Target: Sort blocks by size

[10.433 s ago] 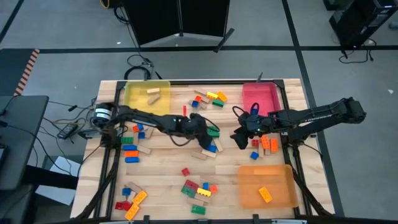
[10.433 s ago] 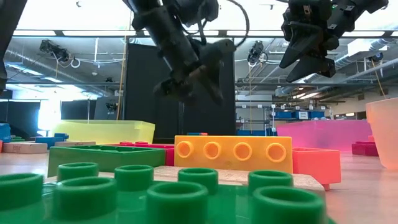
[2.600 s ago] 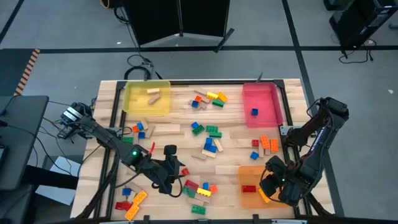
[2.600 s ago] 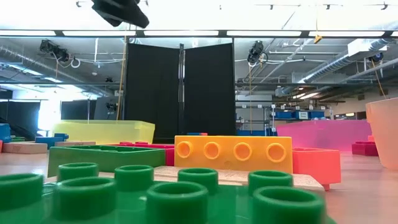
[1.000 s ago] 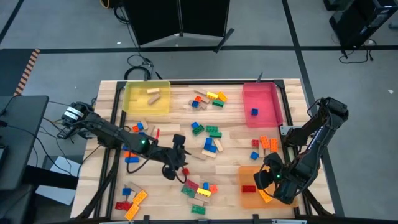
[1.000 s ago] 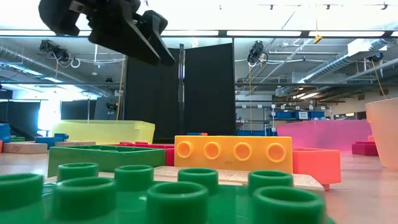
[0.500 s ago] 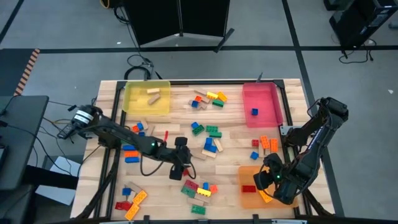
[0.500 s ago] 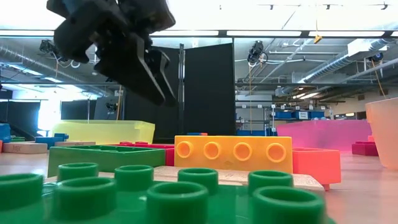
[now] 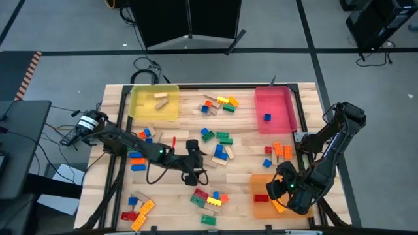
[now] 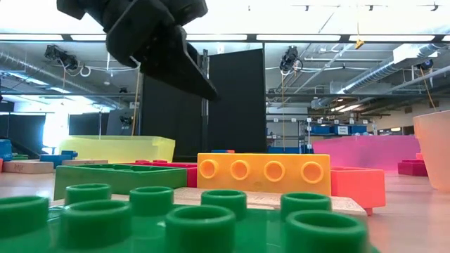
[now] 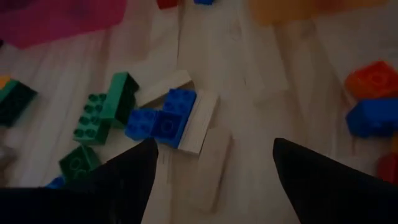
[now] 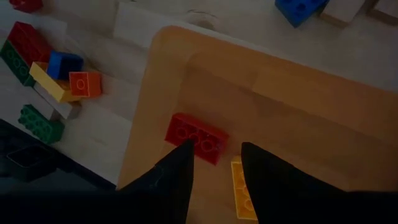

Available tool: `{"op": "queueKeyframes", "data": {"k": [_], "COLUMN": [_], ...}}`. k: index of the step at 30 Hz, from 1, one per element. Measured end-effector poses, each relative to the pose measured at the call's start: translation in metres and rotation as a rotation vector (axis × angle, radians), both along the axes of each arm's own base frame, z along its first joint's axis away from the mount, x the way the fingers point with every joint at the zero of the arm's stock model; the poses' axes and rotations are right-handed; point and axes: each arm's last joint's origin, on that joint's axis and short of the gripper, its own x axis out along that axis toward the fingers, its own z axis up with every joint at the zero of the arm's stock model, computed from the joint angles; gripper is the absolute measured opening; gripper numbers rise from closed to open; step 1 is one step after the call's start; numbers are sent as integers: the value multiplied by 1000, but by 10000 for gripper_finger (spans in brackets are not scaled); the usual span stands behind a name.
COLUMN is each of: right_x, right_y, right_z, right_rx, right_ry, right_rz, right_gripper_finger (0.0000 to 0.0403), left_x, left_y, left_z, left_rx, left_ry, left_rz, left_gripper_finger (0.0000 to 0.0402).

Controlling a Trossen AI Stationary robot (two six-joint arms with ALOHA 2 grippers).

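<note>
On the wooden worktop, the left pincer hangs over the middle, its two dark fingers spread wide with nothing between them. Just ahead of it in the left wrist view lie a blue studded brick resting against a pale wooden block, a second wooden block beside those, and a green brick close by. The right pincer hangs well above the orange tray at the near right corner, its fingers drawn close together but with a narrow gap and nothing gripped; inside that tray lie a red brick and a yellow brick. The rest of the blocks are scattered: a tan wooden block in the yellow tray, a small blue brick in the pink tray, orange bricks near the right edge, a mixed cluster at the near middle and another cluster at the near left corner. In the low view a yellow four-stud brick and a green brick fill the foreground.
</note>
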Motion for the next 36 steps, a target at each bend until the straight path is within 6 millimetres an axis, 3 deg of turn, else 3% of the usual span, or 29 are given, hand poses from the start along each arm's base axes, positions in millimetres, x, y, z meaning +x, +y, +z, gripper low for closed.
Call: {"op": "queueKeyframes", "data": {"k": [7,11,16,23,30,36], "right_x": [0,0,0,0,0,0], "right_y": [0,0,0,0,0,0], "right_z": [0,0,0,0,0,0], "right_rx": [1,0,-12,-28,-53,-83], "right_ry": [-1,-1,0,2,5,-6], "right_rz": [1,2,36,82,153,197], "right_gripper_finger": [148,148,148,148,148,148], "left_x": [-1,-1,-10,-25,-56,-75], "left_y": [-7,-23,-45,-51,-52,-72], "left_z": [1,11,26,40,33,28], "left_rx": [9,27,183,72,-100,-218], "left_ry": [2,-24,68,219,479,428], "left_rz": [-62,-132,-154,70,297,479], "left_gripper_finger": [324,324,324,323,323,323]}}
